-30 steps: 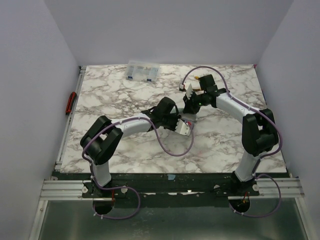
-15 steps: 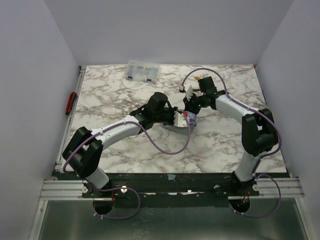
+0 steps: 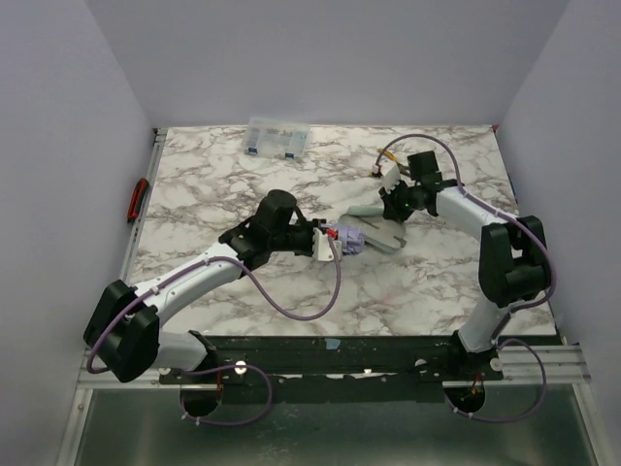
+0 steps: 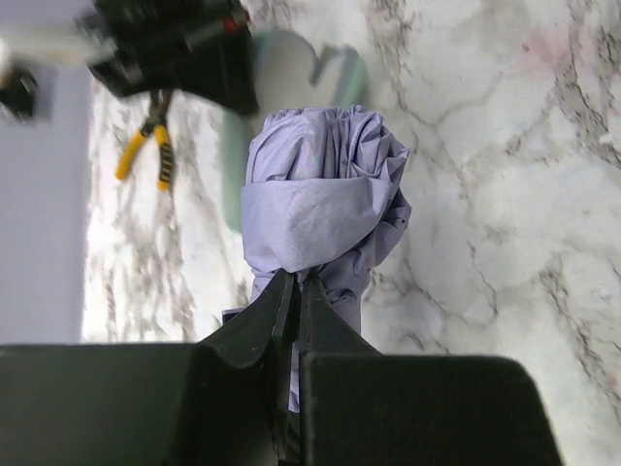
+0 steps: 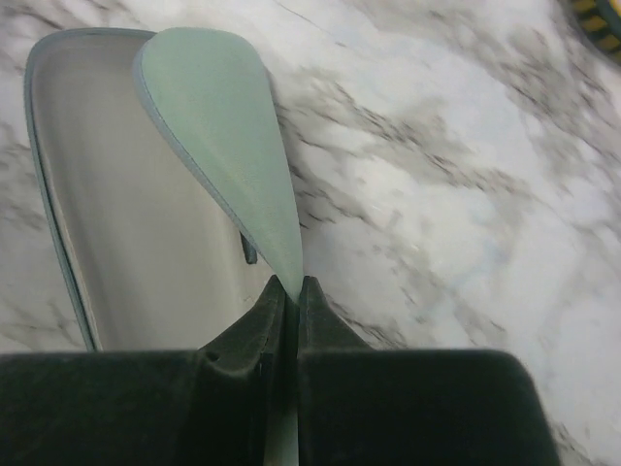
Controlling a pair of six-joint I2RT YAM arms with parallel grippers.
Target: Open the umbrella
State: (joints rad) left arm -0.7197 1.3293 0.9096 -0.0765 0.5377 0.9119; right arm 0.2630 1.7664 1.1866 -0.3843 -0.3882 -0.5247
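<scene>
We find the umbrella [image 4: 325, 194] folded into a tight lavender bundle near the middle of the counter [image 3: 213, 184], just beside a pale green case [image 5: 136, 214]. The left pincer [image 4: 296, 283] is clenched on the bundle's fabric at its near end. The right pincer [image 5: 294, 283] is clamped on the tip of the case's flap [image 5: 218, 136], which stands up from the open shell. We note yellow-handled pliers [image 4: 146, 150] lying beyond the case. We cannot tell whether the umbrella rests on the counter.
</scene>
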